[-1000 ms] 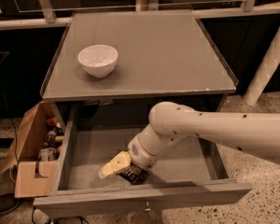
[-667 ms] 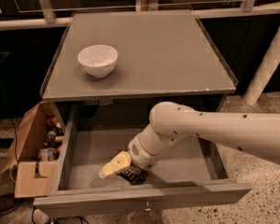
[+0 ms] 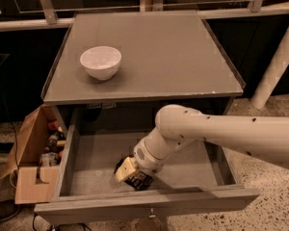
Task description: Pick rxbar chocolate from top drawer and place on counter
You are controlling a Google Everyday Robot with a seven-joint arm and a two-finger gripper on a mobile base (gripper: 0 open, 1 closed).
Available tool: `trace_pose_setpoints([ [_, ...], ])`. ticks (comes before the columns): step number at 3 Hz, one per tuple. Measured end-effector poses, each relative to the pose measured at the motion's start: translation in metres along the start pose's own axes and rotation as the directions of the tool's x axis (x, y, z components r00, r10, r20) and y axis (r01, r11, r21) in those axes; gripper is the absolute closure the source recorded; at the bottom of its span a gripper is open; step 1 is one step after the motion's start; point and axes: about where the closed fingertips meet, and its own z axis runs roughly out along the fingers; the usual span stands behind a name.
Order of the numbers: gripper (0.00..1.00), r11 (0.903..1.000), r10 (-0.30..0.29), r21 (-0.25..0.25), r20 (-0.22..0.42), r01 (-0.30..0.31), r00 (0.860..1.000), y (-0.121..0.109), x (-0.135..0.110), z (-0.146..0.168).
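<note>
Low, end effector (image 3: 133, 175) inside grey top drawer (image 3: 92, 163).

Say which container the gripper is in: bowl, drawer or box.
The top drawer; the gripper sits low by its front panel. The bowl is on the counter, the box beside.

We count one bench (image 3: 159, 57), a square grey cabinet top, carrying one white bowl (image 3: 100, 61). Below it is one open top drawer (image 3: 86, 162). One white robot arm (image 3: 221, 134) reaches into it, with one end effector (image 3: 132, 173) low over the drawer floor near the front wall. One brown cardboard box (image 3: 31, 189) stands beside the drawer; its small contents are too jumbled to count.
</note>
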Motion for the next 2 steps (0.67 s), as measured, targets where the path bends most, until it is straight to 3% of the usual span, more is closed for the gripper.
trace_pose_setpoints([
  [2,0.88,1.0,0.0,0.0,0.0,0.0,1.0,0.0,0.0,0.0],
])
